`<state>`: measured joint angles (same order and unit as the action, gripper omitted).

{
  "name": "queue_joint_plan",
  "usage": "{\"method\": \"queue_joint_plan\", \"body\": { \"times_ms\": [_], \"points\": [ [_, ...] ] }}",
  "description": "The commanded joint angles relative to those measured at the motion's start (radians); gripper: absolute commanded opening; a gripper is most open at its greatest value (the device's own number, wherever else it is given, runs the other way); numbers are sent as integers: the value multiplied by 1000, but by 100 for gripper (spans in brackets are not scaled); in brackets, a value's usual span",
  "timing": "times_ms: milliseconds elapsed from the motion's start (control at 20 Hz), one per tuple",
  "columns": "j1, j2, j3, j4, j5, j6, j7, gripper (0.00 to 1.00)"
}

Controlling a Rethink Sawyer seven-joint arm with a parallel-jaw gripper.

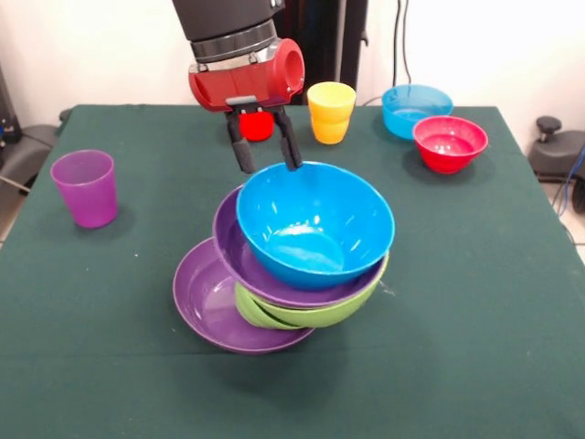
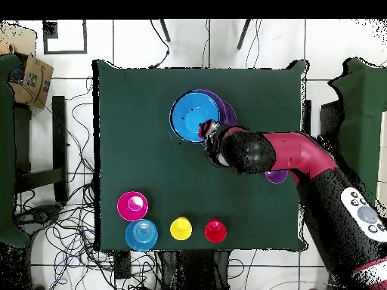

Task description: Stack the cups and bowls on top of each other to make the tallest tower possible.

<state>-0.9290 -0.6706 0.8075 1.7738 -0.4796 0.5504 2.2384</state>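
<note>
Jaws spread: gripper (image 1: 266, 144) hangs at the far rim of the blue bowl (image 1: 315, 221), one black finger (image 1: 240, 146) outside the rim, the other at or just inside it. Whether either finger touches the rim cannot be told. Nothing is pinched between them.

Landmark: blue bowl, topmost piece of the tower (image 1: 283, 265).
- Blue bowl sits tilted, its open side turned toward the front-view camera.
- Directly under it, a purple bowl (image 1: 239, 251), also tilted, its rim showing past the blue bowl's left side in the front view.
- Under that, a lime green bowl (image 1: 315, 311), visible below and to the right.
- At the bottom, a second purple bowl (image 1: 208, 306) resting on the green table (image 1: 475, 302), offset to the lower left of the blue bowl.
- Overhead view: blue bowl (image 2: 193, 116) covers most of the heap; only a purple edge (image 2: 224, 110) shows beside it. Gripper (image 2: 208, 133) is at the bowl's rim.

Away from the blue bowl, front view:
- Purple cup (image 1: 85, 187), well to the left, upright, alone.
- Red cup (image 1: 257, 125), behind, partly hidden by the gripper.
- Yellow-orange cup (image 1: 331, 112), behind, upright.
- Light blue small bowl (image 1: 417, 110), far right behind.
- Red small bowl (image 1: 450, 143), just in front of the light blue one; contact unclear.
</note>
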Motion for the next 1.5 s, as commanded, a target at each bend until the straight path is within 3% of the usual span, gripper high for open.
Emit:
{"method": "queue_joint_plan", "body": {
  "times_ms": [50, 1000, 1100, 1250, 1500],
  "points": [
    [15, 8, -44, 34, -3, 41, -53, 100],
    [17, -9, -45, 54, 0, 36, -43, 100],
    [-19, -83, 0, 90, 56, 91, -58, 100],
    [-72, -255, 86, 130, 212, 260, -86, 100],
    [-71, -346, 109, 81, 312, 411, -109, 100]
  ]
}}
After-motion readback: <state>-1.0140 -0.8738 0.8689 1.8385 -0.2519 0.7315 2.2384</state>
